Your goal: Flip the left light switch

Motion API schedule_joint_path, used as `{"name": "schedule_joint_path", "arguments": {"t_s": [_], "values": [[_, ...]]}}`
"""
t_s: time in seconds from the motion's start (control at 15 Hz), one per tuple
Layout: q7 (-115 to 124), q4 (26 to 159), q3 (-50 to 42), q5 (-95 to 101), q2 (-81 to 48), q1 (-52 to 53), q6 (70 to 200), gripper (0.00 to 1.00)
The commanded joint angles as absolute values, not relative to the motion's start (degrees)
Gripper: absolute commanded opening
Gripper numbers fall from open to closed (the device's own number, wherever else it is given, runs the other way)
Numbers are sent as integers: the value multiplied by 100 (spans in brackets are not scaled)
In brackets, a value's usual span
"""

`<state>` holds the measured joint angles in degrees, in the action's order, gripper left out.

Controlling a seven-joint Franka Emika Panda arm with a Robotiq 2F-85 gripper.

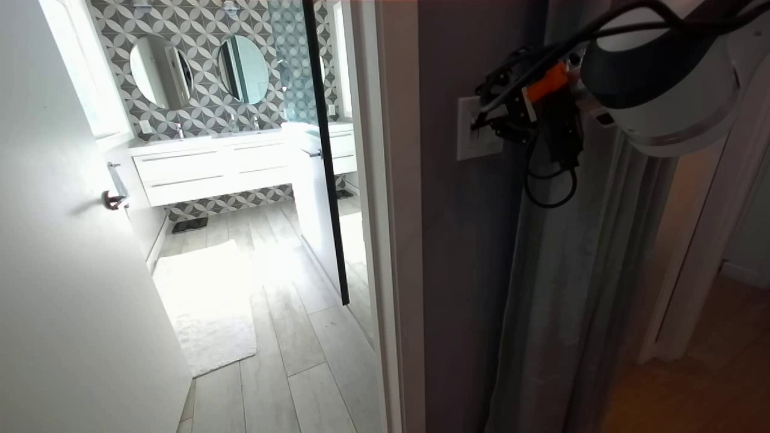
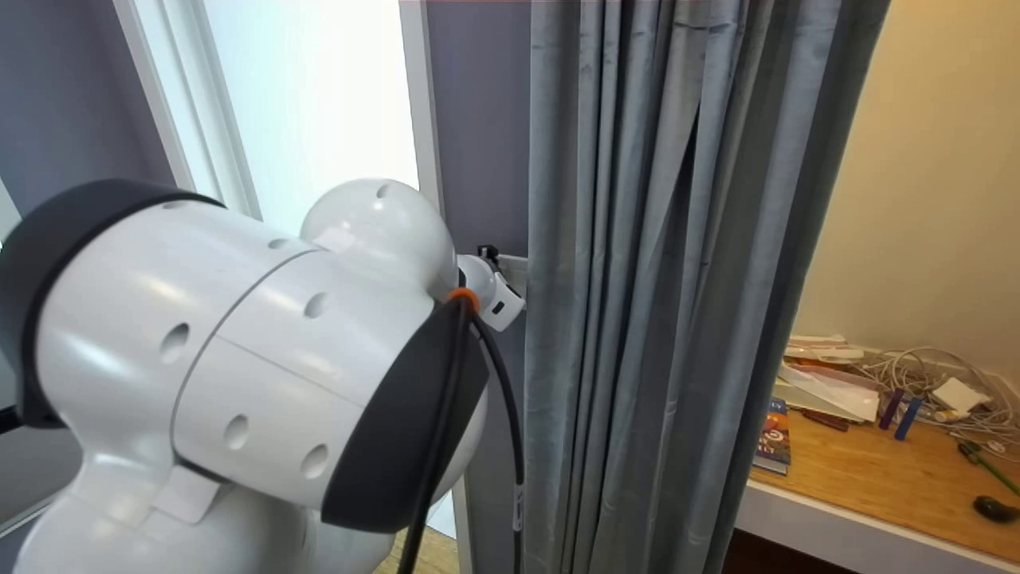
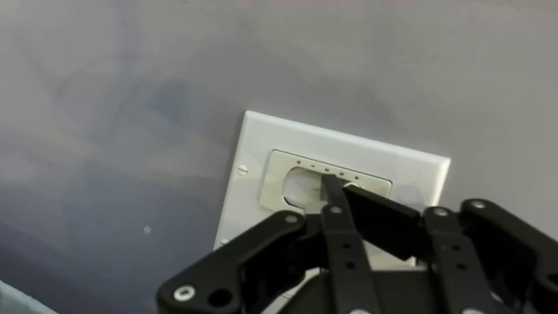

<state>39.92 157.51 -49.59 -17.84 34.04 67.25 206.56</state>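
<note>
The pale wall plate (image 3: 233,218) is in front of my gripper (image 3: 341,183) and tilted in the wrist view. The left light switch (image 3: 273,192) appears to be its upper cream insert, with a rounded opening and a row of small marks. My fingertips are together at this opening, beside a small pale knob (image 3: 352,185). One fingertip is bent inward against the other. Contact depth is unclear. The fingers hide the plate's lower part. In an exterior view, the dark gripper (image 1: 479,122) is in front of the plate (image 1: 465,147). The gripper (image 2: 488,253) is mostly hidden by the arm in an exterior view.
A grey curtain (image 1: 559,270) hangs close beside the plate, also shown in an exterior view (image 2: 613,319). A door frame (image 1: 400,240) stands on the plate's other side, with a bathroom beyond. Cables (image 1: 556,201) hang from the gripper. A wooden desk (image 2: 876,478) holds clutter.
</note>
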Motion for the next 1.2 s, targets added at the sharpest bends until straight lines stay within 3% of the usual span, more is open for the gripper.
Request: {"name": "schedule_joint_path", "arguments": {"t_s": [0.0,0.27,0.47,1.0,1.13], "values": [[3879,15472,-4872,-1665,3418,6751,20658,31],[3709,15455,-4647,-1755,3457,6567,20394,35],[3661,15468,-4423,-1855,3442,6280,20170,27],[3780,15477,-3627,-1921,3458,5382,19479,30],[3801,15465,-3496,-1905,3462,5267,19447,23]]}}
